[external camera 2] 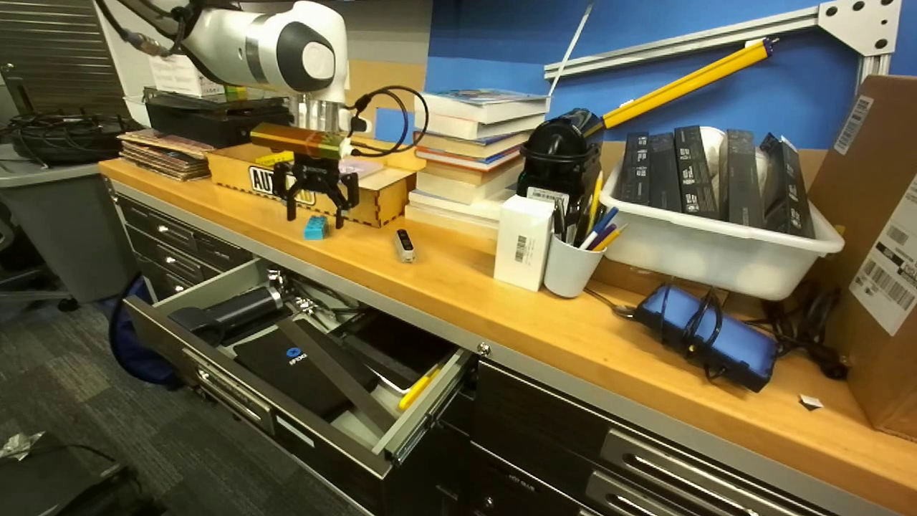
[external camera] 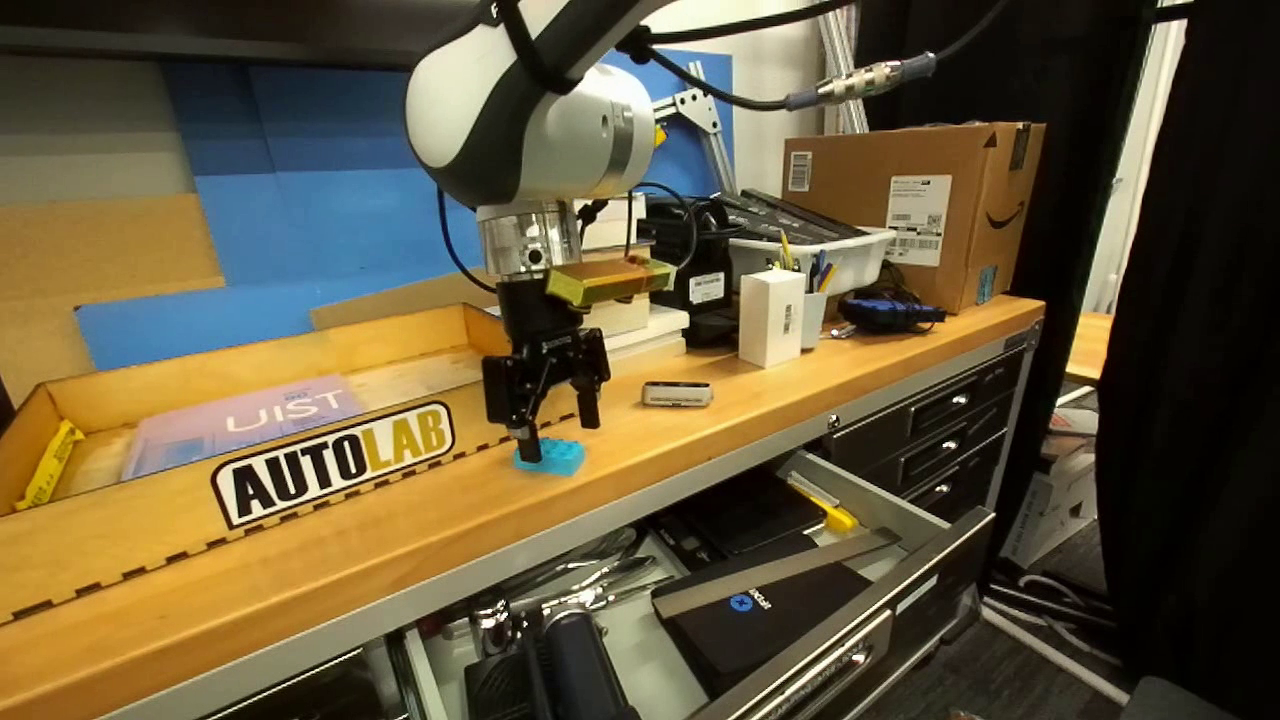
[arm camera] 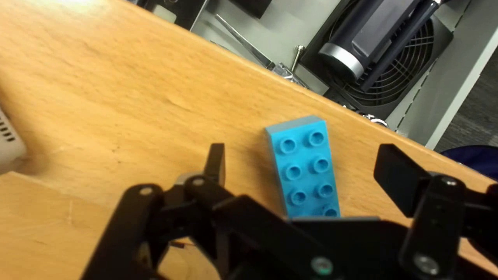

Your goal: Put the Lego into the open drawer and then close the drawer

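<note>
The Lego, a light-blue block with round studs, lies on the wooden worktop near its front edge; it shows in both exterior views (external camera: 562,459) (external camera 2: 315,228) and in the wrist view (arm camera: 305,171). My gripper (external camera: 560,432) is open and points down over the Lego. It also shows open in an exterior view (external camera 2: 315,218). In the wrist view the fingers (arm camera: 302,165) stand apart on either side of the Lego, with gaps; the near end of the Lego is hidden by the gripper. The drawer (external camera: 900,588) (external camera 2: 315,421) below the worktop is pulled open.
The drawer holds a black box (external camera: 760,610), a dark cylindrical tool (external camera 2: 243,313) and a yellow cutter (external camera 2: 419,388). On the worktop are a small grey oblong object (external camera: 677,394), a wooden AUTOLAB box (external camera: 330,465), a white box (external camera 2: 523,244), stacked books (external camera 2: 466,158) and a white tub (external camera 2: 716,247).
</note>
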Robot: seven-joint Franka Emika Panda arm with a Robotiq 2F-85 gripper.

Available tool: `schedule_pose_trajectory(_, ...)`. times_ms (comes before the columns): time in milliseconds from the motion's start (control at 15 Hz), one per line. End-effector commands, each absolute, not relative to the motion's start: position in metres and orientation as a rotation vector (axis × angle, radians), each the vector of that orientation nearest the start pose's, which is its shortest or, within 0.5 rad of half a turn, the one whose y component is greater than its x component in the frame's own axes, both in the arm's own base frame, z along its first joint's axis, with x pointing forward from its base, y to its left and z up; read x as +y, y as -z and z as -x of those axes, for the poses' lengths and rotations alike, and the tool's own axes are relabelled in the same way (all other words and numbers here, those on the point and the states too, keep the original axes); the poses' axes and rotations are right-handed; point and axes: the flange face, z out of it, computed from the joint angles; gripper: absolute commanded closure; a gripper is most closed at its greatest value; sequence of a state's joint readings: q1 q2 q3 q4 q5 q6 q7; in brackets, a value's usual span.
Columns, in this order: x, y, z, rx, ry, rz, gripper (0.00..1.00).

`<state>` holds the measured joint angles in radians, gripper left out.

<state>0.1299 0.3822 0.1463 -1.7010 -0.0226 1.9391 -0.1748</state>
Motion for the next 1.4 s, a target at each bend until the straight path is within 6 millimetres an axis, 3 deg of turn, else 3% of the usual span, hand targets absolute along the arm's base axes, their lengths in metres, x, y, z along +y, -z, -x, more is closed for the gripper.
schedule_pose_trajectory(0,0.175,-0.360,-0.632,-0.613,-0.142,3.067,0.34)
schedule_pose_trajectory(200,0.172,-0.356,-0.633,-0.532,-0.119,3.089,0.58)
schedule_pose_trajectory(467,0.150,-0.375,-0.609,-0.393,-0.103,3.152,0.89)
schedule_pose_trajectory(667,0.131,-0.374,-0.567,-0.352,-0.200,3.173,0.89)
schedule_pose_trajectory(933,0.113,-0.346,-0.512,-0.209,-0.366,3.186,0.88)
schedule_pose_trajectory(1133,0.093,-0.317,-0.495,-0.012,-0.383,3.159,0.88)
schedule_pose_trajectory(1200,0.085,-0.307,-0.495,0.064,-0.377,3.138,0.77)
schedule_pose_trajectory(1267,0.078,-0.299,-0.493,0.105,-0.378,3.120,0.39)
schedule_pose_trajectory(1333,0.070,-0.293,-0.490,0.146,-0.365,3.101,0.38)
